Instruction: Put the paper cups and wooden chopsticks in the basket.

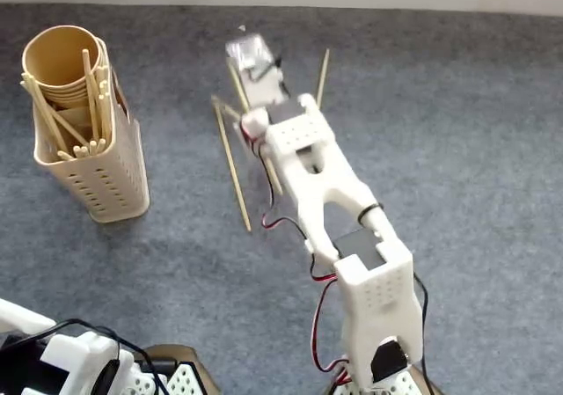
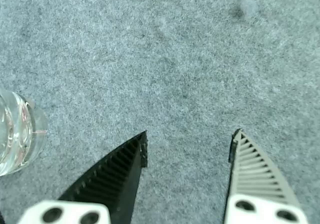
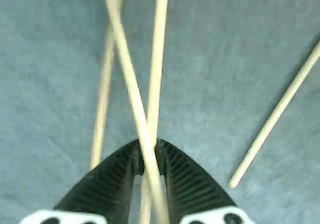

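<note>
the right gripper point(image 3: 148, 151) is clamped on two crossed wooden chopsticks, with a third chopstick point(image 3: 102, 99) on one side and a fourth chopstick point(image 3: 275, 112) on the other, both lying on the grey carpet point(image 1: 457, 131) near the middle of its far edge. the basket point(image 1: 110, 179) stands upright well apart from them, toward the far left corner, holding stacked paper cups point(image 1: 57, 56) and a bundle of chopsticks point(image 1: 88, 105). the left gripper point(image 2: 191, 139) hangs with its jaws apart over bare carpet, a clear glass object point(image 2: 15, 131) near its dark finger.
</note>
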Available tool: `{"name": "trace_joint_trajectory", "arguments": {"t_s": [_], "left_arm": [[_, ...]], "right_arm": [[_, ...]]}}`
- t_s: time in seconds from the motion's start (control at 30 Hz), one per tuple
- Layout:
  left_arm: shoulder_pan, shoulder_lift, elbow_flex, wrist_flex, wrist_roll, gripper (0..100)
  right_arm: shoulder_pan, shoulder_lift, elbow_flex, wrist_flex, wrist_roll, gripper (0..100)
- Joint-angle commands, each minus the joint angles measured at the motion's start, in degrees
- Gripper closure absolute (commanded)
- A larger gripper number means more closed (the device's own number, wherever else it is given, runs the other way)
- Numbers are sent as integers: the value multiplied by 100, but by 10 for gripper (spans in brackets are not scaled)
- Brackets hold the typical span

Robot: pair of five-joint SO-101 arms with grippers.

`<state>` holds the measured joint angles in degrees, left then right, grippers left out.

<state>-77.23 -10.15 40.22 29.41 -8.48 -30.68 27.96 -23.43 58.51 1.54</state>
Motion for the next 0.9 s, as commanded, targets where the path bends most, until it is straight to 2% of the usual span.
{"name": "trace_joint_trajectory", "arguments": {"t_s": [0.0,0.2,0.37,0.53,0.8,0.87], "left_arm": [[-40,-171,-48,-70,26,721],[-31,-198,-48,-70,26,722],[-31,-198,-48,-62,26,722],[-31,-198,-48,-62,26,722],[-40,-198,-40,-53,26,723],[-40,-189,-40,-44,-9,723]], "right_arm": [[101,-92,-1824,479,44,994],[136,-84,-3547,866,-88,994],[154,-84,-4426,892,-519,994],[127,-66,-5112,1358,-519,994],[-418,-40,-6475,1569,-800,994],[-409,-31,-6633,1543,-1081,994]]}}
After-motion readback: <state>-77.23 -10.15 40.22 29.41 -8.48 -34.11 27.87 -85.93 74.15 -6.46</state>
